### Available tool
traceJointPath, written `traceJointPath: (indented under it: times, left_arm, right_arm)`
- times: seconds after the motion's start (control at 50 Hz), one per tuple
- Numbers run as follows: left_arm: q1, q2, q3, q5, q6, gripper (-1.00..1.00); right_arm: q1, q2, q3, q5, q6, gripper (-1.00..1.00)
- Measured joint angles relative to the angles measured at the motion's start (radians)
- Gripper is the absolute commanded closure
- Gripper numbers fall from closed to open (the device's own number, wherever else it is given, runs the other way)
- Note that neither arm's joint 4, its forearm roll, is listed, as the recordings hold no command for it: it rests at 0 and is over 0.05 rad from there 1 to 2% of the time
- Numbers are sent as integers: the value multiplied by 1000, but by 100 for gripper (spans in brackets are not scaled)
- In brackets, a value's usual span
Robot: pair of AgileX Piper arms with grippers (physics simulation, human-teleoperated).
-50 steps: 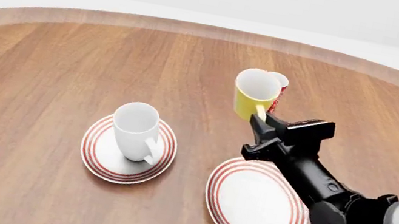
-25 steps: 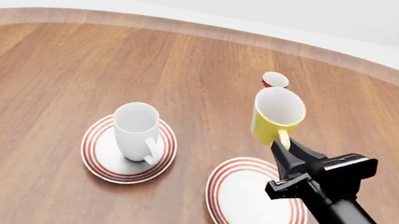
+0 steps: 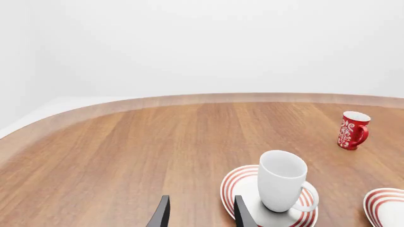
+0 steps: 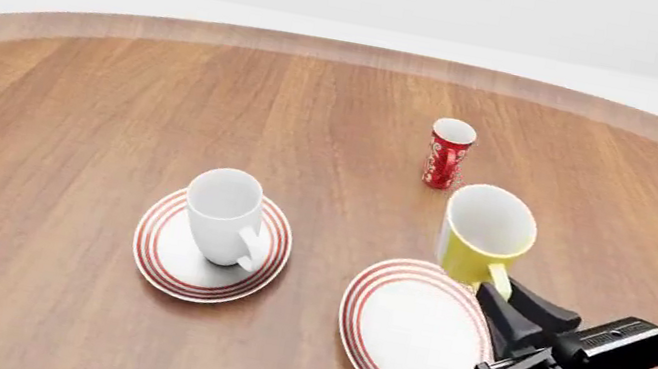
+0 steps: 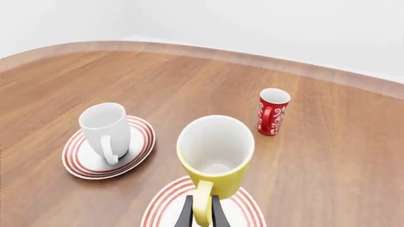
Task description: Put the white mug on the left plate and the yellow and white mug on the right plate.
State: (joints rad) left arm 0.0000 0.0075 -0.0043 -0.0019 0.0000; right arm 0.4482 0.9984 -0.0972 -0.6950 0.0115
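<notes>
1. Broadly, the wooden table [image 4: 114,96] lies bare across its far and left stretches; a red cup [image 4: 448,154] stands upright beyond the plates.
2. The white mug [image 4: 225,215] stands upright on the left plate [image 4: 161,256]. The right plate [image 4: 411,336] holds nothing.
3. The right gripper [image 4: 507,317] reaches in from the near right, its fingers pinched on the handle of the yellow and white mug [image 4: 486,236], held at that plate's far right edge.
4. The left gripper [image 3: 198,215] sits low at the near left, fingers apart, holding nothing.
</notes>
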Motion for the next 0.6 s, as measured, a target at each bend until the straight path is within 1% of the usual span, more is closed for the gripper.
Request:
traceJointPath:
  times: [0.38, 0.6]
  left_arm:
    - [0, 0, 0, 0, 0, -100]
    - [0, 0, 0, 0, 0, -100]
  right_arm:
    - [8, -69, 81, 14, 15, 100]
    - [24, -12, 94, -22, 25, 100]
